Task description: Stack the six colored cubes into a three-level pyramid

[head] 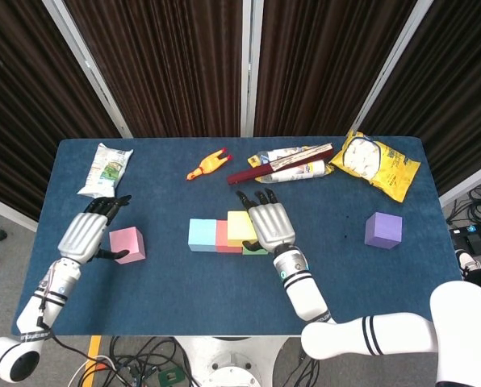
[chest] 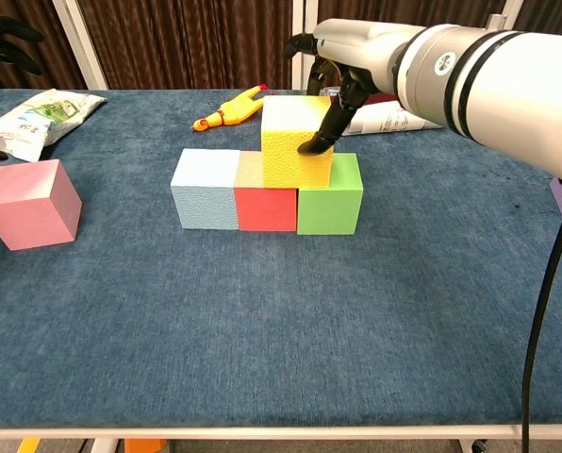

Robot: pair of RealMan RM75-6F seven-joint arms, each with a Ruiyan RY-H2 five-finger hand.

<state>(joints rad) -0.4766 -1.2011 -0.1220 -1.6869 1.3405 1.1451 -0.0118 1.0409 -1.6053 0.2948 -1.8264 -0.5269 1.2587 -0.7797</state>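
Note:
A light blue cube (chest: 206, 189), a red cube (chest: 266, 203) and a green cube (chest: 330, 193) stand in a touching row on the blue table (chest: 281, 321). A yellow cube (chest: 295, 142) sits on top, across the red and green ones. My right hand (chest: 342, 66) hovers over the green cube with fingers spread, and its thumb is at the yellow cube's front face. From above, the yellow cube and the right hand (head: 270, 225) hide most of the green cube (head: 254, 250). My left hand (head: 87, 232) lies open beside the pink cube (head: 127, 244), thumb near it. A purple cube (head: 383, 230) stands alone at the right.
Along the far edge lie a white snack bag (head: 107, 169), a rubber chicken (head: 208, 165), long packets (head: 289, 164) and a yellow chip bag (head: 374, 164). Dark curtains hang behind the table.

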